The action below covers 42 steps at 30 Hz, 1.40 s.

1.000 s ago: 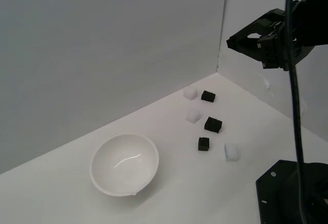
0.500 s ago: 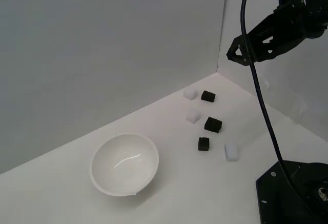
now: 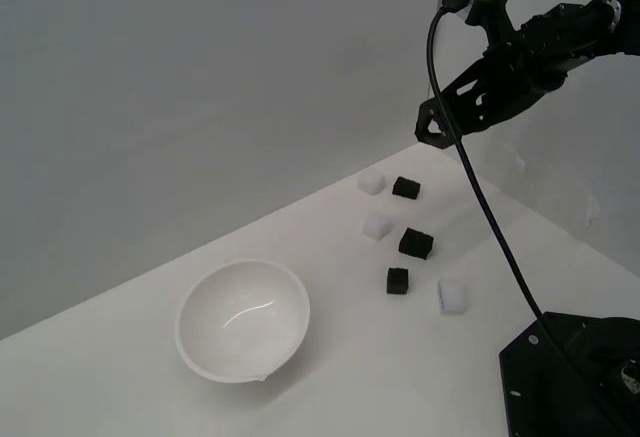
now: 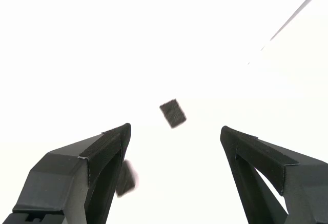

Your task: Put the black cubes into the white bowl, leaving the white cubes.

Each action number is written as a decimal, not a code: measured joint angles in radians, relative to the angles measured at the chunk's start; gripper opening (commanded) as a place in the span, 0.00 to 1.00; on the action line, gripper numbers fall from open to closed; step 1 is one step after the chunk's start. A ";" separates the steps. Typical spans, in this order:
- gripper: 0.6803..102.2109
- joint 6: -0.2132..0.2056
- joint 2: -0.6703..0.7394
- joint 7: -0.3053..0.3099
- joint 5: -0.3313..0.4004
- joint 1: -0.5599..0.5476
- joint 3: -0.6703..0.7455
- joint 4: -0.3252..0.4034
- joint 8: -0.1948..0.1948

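- The gripper (image 4: 174, 142) hangs wide open and empty above the desk's (image 3: 120, 357) far corner.
- Three black cubes (image 3: 415, 243) lie there among white cubes (image 3: 452, 296); the glare-washed wrist view seemingly shows just two black ones.
- The white bowl (image 3: 243, 321) sits well apart.

The white table (image 3: 130, 377) meets two grey walls at a far corner. Near that corner lie three black cubes (image 3: 415, 243) and three white cubes (image 3: 452, 296), loosely mixed and apart from one another. The white bowl (image 3: 243, 321) stands well apart from them, along the wall edge.
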 measured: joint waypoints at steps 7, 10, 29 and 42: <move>0.98 -0.003 -0.118 -0.129 0.005 -0.032 -0.117 0.008 0.000; 0.98 -0.003 -0.176 -0.163 0.005 -0.032 -0.178 0.008 0.000; 0.98 -0.005 -0.451 -0.282 -0.026 -0.034 -0.451 -0.023 0.000; 0.98 -0.005 -0.552 -0.285 -0.060 -0.012 -0.551 -0.057 0.002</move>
